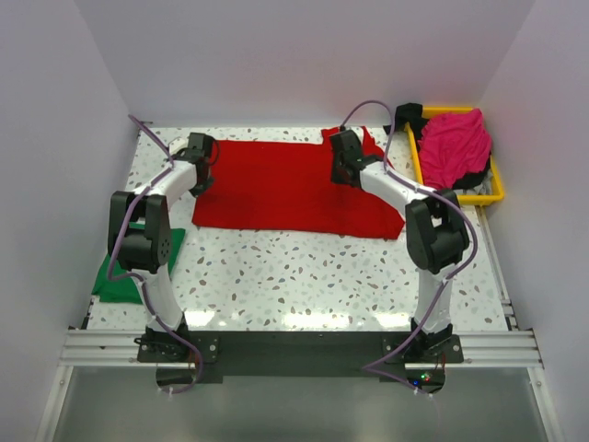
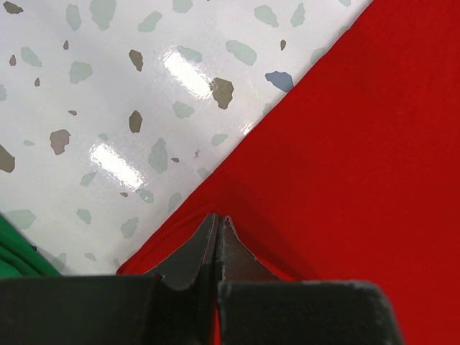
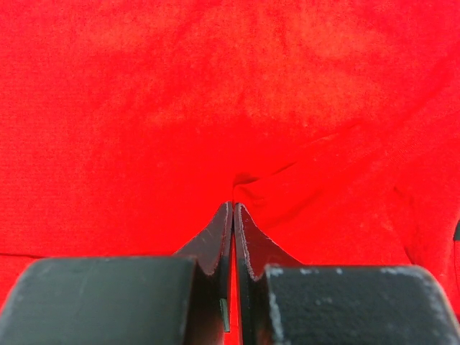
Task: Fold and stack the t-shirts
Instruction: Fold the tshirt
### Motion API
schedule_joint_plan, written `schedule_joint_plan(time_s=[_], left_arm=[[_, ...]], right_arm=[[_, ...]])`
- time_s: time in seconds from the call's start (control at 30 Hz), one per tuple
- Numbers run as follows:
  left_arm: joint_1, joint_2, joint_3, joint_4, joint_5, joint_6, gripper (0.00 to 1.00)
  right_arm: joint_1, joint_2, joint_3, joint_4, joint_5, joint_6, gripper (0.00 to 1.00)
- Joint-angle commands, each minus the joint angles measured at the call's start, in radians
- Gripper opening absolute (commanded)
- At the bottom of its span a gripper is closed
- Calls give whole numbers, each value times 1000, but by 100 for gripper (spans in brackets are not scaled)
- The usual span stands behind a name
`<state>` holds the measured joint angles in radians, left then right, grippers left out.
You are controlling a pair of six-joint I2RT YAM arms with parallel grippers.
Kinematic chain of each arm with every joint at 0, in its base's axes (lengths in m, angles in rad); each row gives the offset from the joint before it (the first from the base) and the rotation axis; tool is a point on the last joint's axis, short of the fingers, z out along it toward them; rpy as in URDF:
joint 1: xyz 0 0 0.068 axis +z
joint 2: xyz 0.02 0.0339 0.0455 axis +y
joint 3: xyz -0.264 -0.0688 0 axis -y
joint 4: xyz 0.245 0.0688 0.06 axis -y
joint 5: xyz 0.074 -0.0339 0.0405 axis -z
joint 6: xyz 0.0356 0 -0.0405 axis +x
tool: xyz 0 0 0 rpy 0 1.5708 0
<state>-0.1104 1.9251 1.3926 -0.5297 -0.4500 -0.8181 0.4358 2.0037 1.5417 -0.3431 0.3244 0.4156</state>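
Observation:
The red t-shirt (image 1: 276, 189) lies spread flat across the far half of the table. My left gripper (image 1: 198, 149) sits at its left edge, and in the left wrist view the gripper (image 2: 218, 218) is shut on a raised fold of the red t-shirt (image 2: 359, 144) right at the hem. My right gripper (image 1: 342, 164) is over the shirt's right part; in the right wrist view this gripper (image 3: 233, 205) is shut on a small pucker of the red t-shirt (image 3: 180, 108). A green t-shirt (image 1: 115, 281) lies at the table's left edge, partly under the left arm. The magenta-pink t-shirt (image 1: 456, 143) is heaped in the tray.
A yellow plastic tray (image 1: 480, 198) stands at the back right corner, holding the pink shirt and a black object. White walls close in the back and both sides. Speckled white tabletop (image 1: 304, 267) shows between the red shirt and the arm bases. The green t-shirt (image 2: 14, 251) shows at the left wrist view's lower left.

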Motion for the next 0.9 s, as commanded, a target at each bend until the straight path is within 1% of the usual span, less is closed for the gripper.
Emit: schedule_joint_plan(time_s=[0.0,0.5,0.87], left_arm=[[14,-46,20,31,-18,0,0],[40,-43,26,48,0,4,0],[54,37,82,65,30,17,0]], right_arm=[[-11,-72,-12,44,50,11,2],[-22,-83,-31,55,51,18,2],[-26,-49,0,52,38,20,3]])
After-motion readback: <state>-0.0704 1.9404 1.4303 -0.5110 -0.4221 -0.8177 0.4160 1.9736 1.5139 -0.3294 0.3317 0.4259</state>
